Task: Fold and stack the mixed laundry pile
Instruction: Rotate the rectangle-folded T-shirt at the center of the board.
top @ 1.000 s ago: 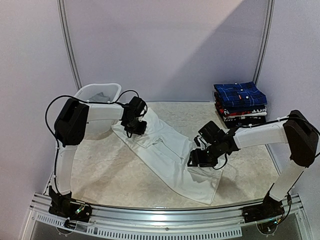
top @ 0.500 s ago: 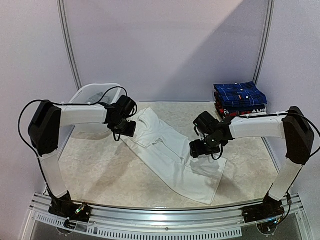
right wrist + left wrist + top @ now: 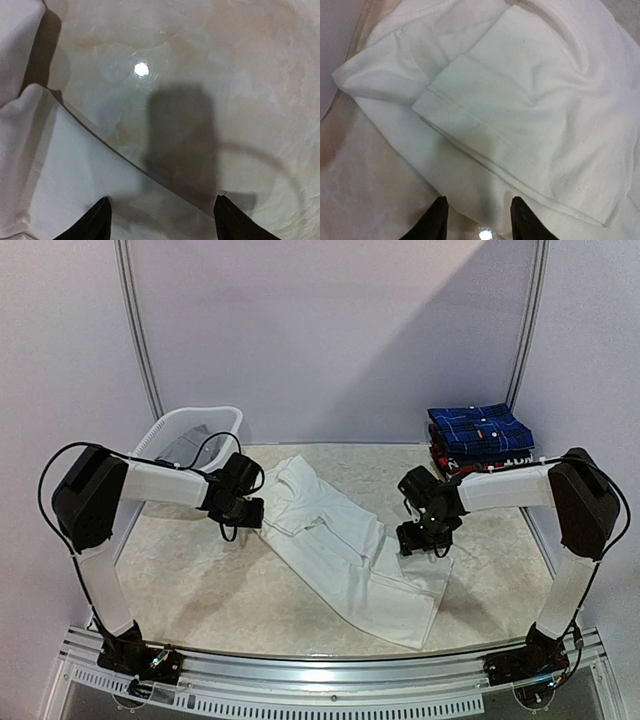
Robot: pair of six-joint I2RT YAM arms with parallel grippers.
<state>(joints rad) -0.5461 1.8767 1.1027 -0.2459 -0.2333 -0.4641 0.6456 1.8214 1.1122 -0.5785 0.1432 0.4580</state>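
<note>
A white shirt (image 3: 345, 550) lies spread diagonally across the table's middle, its sleeve folded over the body (image 3: 520, 100). My left gripper (image 3: 243, 512) hovers just off the shirt's upper left edge, open, with the cloth's edge below its dark fingertips (image 3: 436, 222) and nothing between them (image 3: 479, 220). At the shirt's right edge my right gripper (image 3: 420, 540) stands open and low over the hem (image 3: 75, 185), empty (image 3: 162, 220). A dark blue plaid shirt (image 3: 480, 428) tops a folded stack at the back right. A grey garment (image 3: 192, 447) lies in the basket.
A white slotted basket (image 3: 170, 425) stands at the back left beside the left arm. The folded stack (image 3: 482, 462) sits against the right wall post. Bare marbled tabletop (image 3: 210, 590) surrounds the shirt, and a metal rail runs along the near edge.
The left gripper let go of the shirt and drew back to the left, off the cloth. The right gripper moved back and right to the shirt's edge. The shirt lies about as wide as before.
</note>
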